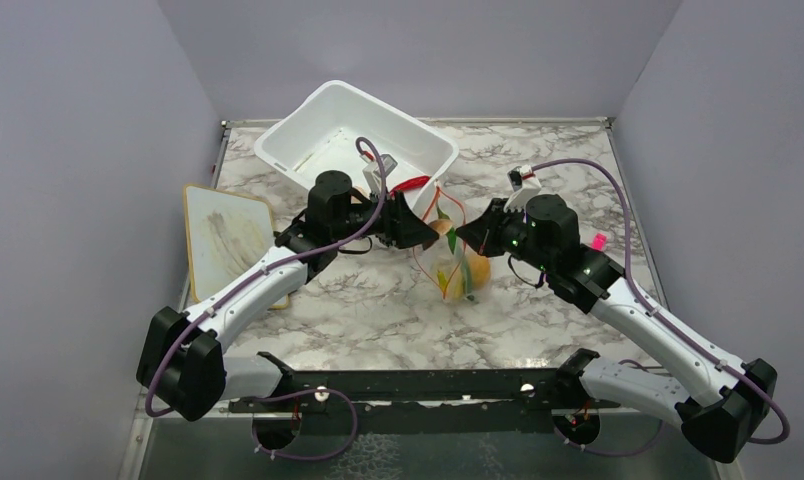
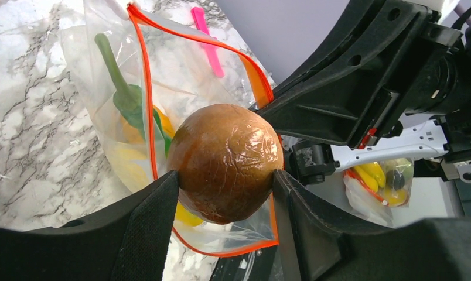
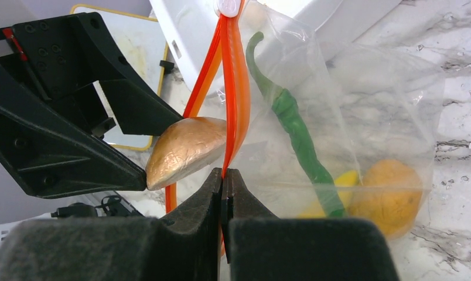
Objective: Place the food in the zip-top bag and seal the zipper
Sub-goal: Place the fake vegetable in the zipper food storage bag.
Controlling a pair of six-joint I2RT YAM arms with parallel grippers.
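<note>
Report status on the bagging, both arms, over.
Left gripper releasing brown ball at mouth of bag. Right gripper shut on zipper, holding mouth open. Green pod, orange fruit already inside. Mouth looks partly blocked by ball.

Three plain lavender-grey walls are enclosing the workspace: a back wall [image 1: 428, 50], a left wall [image 1: 78, 150] and a right wall [image 1: 738, 130]. A white tabletop [image 1: 378, 310] with grey marble veining is spanning the space between them. A thin metal rim [image 1: 528, 122] is running along its far edge. Even light is falling across the surface.
</note>
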